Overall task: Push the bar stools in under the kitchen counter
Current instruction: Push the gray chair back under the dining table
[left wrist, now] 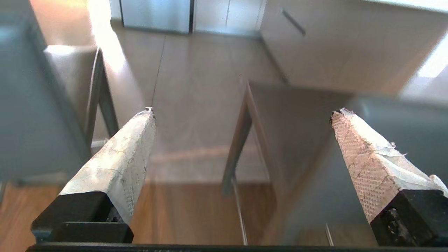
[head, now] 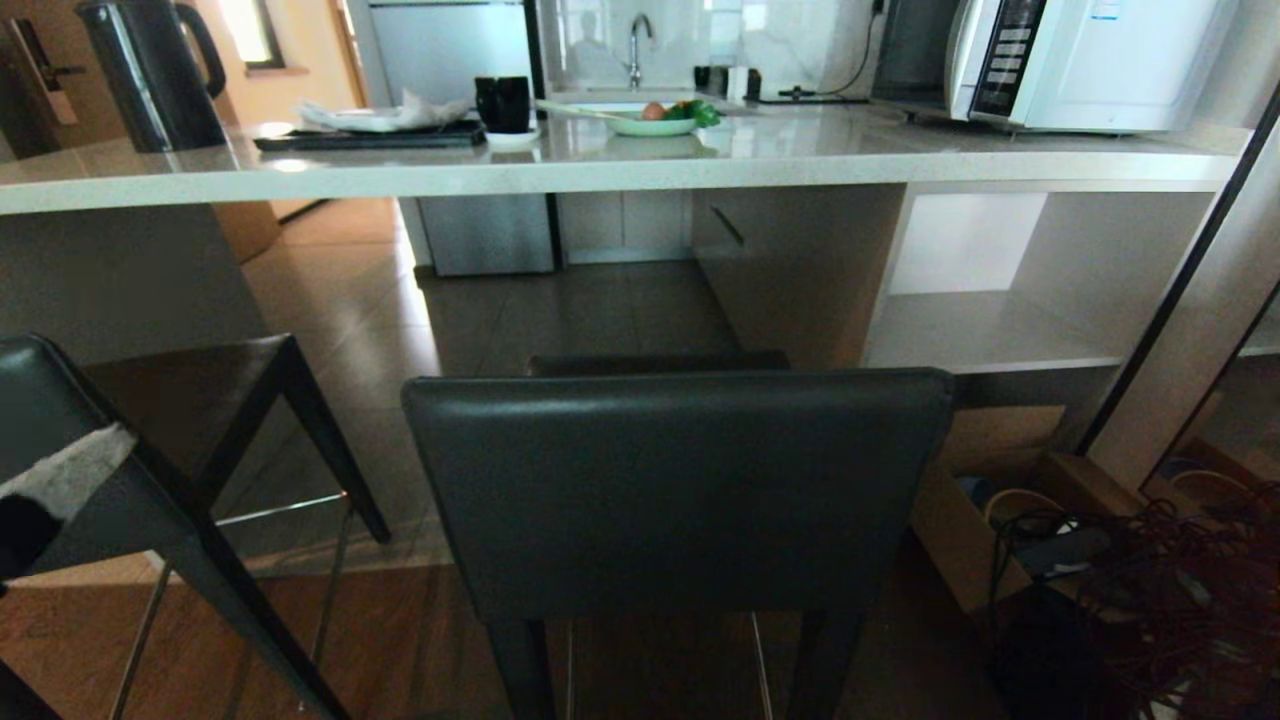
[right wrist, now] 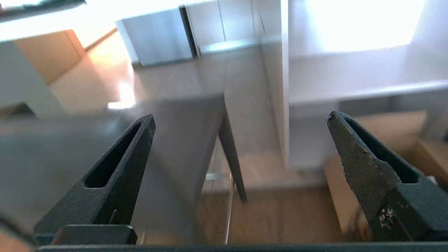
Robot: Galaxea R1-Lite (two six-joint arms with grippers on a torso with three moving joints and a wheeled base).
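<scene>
Judging from how the stools stand, none of the pushing is seen to be done yet. The nearer bar stool (head: pixel 680 490) is set squarely before the kitchen worktop (head: pixel 600 165), its backrest toward the robot and only the far edge of its seat reaching toward the slab's front edge; a stretch of tiled floor is left open beneath the slab. The second bar stool (head: pixel 150 450) is placed off to the left, turned at an angle and likewise outside the overhang. Both are therefore taken to be left to push in.

Each stool is seen as tall, with a low dark-grey leather backrest, a square dark seat, thin tapered dark legs and a chrome footrest bar low down.

Only the tip of the left claw is caught by the head view, at its left edge. In the wrist views the left claw (left wrist: pixel 241 115) and the right claw (right wrist: pixel 241 119) are shown spread wide, with nothing held between the fingers, and are pointed roughly level toward the nearer stool without contact being visible.
</scene>
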